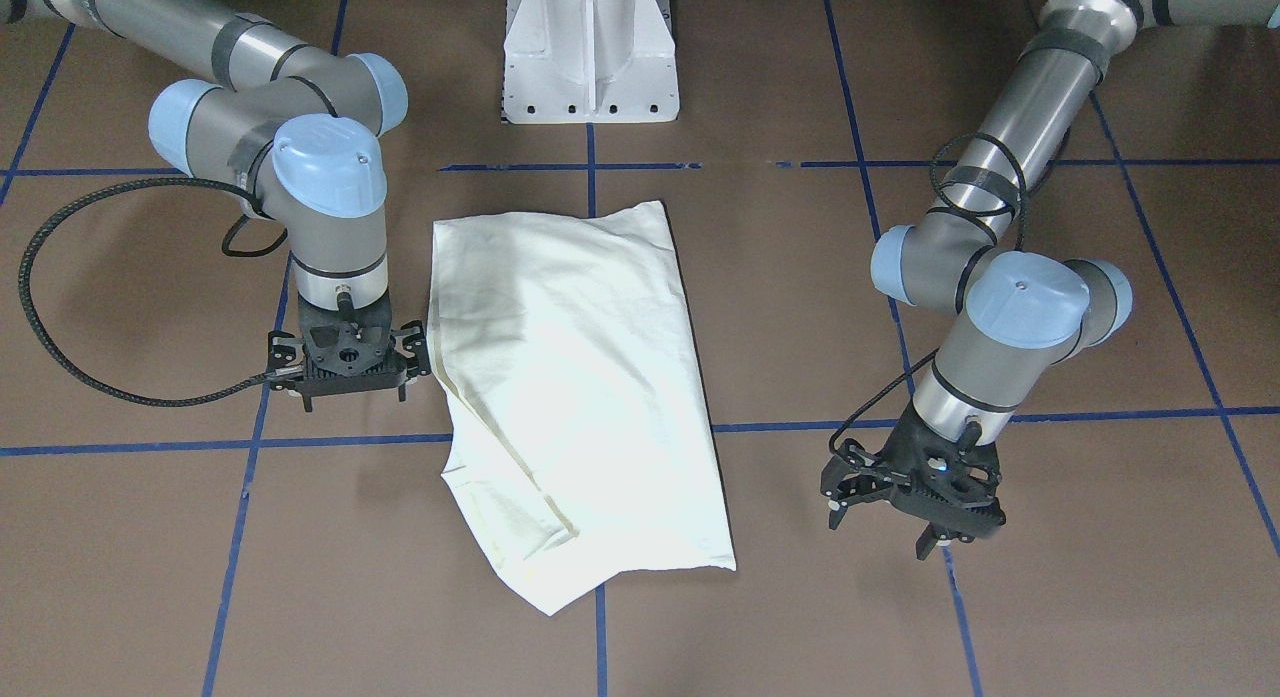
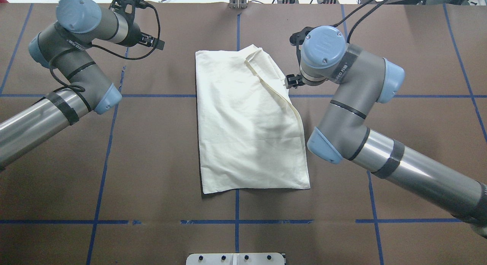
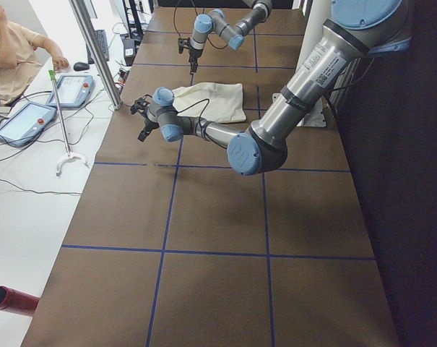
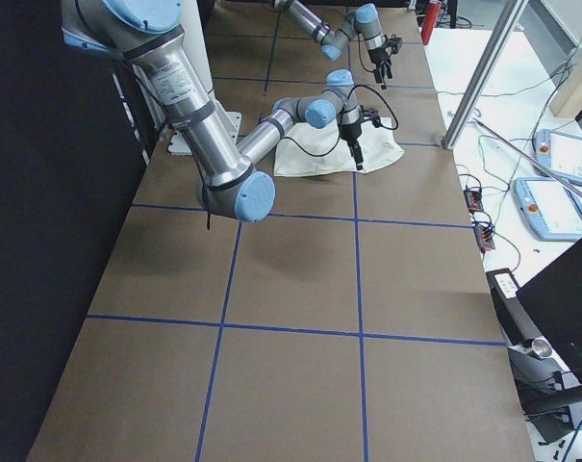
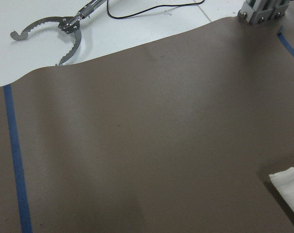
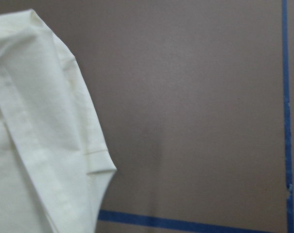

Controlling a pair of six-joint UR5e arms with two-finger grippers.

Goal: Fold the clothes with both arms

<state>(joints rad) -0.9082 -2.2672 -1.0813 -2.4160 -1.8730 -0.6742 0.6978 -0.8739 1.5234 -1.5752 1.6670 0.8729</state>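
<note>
- Now we see the shirt [image 1: 580, 377] lying mid-worktop [image 1: 800, 617], plain side up, as a long panel with a loose flap along one long edge.
- Our right end effector [image 1: 350, 385] hovers just beside that edge, fingers spread, holding nothing.
- Our left end effector [image 1: 885, 532] hangs well apart on the other side, also spread and empty.
- We judge the lengthwise folds done and a crosswise fold still to do.
- Next, both should pinch one short end's corners and carry them over the other end.

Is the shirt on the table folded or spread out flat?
Folded. The T-shirt lies as a narrow rectangle, with layered edges along one side and no sleeves sticking out.
</note>
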